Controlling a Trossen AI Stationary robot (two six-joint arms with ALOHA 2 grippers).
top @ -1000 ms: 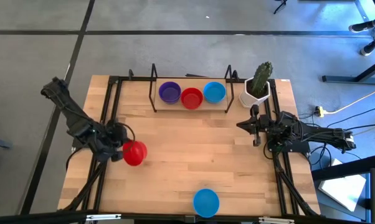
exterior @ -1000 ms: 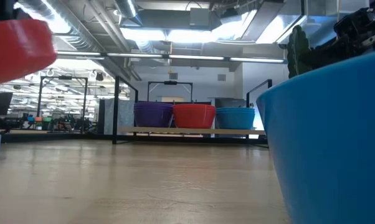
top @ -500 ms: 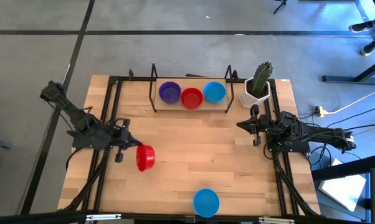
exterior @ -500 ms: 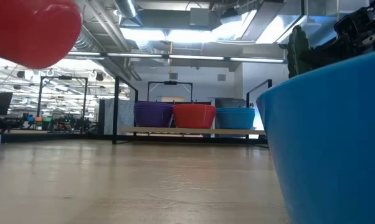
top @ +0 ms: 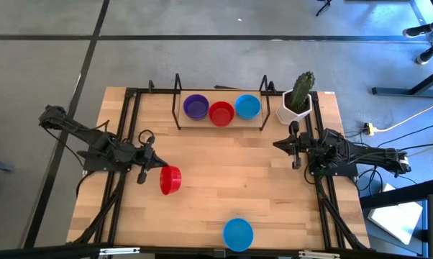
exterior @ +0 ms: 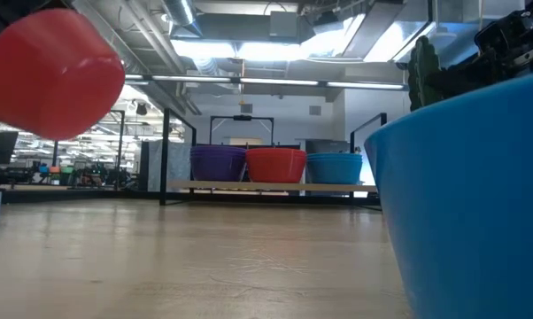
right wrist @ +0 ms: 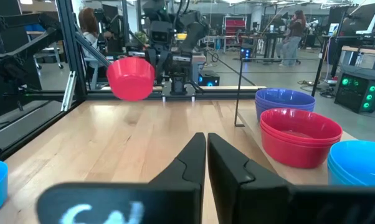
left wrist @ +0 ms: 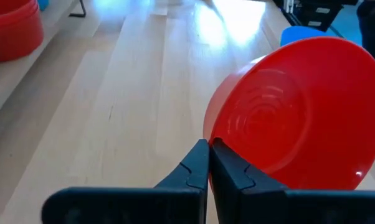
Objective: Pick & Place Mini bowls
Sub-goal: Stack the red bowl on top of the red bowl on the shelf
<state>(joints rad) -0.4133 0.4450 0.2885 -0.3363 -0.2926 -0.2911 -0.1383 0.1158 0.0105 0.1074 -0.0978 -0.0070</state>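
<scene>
Firmly pressed together, the left pincer point(left wrist: 208, 163) pinches the rim of a red mini bowl point(top: 170, 180), with both fingertips point(left wrist: 197, 163) closed on the bowl's edge. The bowl point(right wrist: 131, 77) is held tipped on its side, clear of the tabletop point(top: 224, 169), over the left part of the wood; in the low view it hangs high above the surface point(exterior: 58, 75), and from the right wrist view it shows lifted in front of the left arm.

Across the tabletop, the right pincer point(top: 294, 146) waits near the right edge, its two fingers closed against each other with nothing between them point(right wrist: 206, 163). Just behind it stands a white pot point(top: 294, 110) holding a green cactus point(top: 301, 89), in the far right corner.

Along the far edge, between two black upright frames, sits a low wooden shelf point(exterior: 266, 186) carrying three stacks of mini bowls in a row: purple stack point(top: 196, 106) on the left, red stack point(top: 221, 113) in the middle, light blue stack point(top: 247, 106) on the right. They touch or nearly touch one another. The right wrist view shows the red one as at least two bowls nested point(right wrist: 298, 134).

A single light blue mini bowl point(top: 238, 234) sits upright at the near edge of the tabletop, well apart from the rest; what it holds cannot be told.
</scene>
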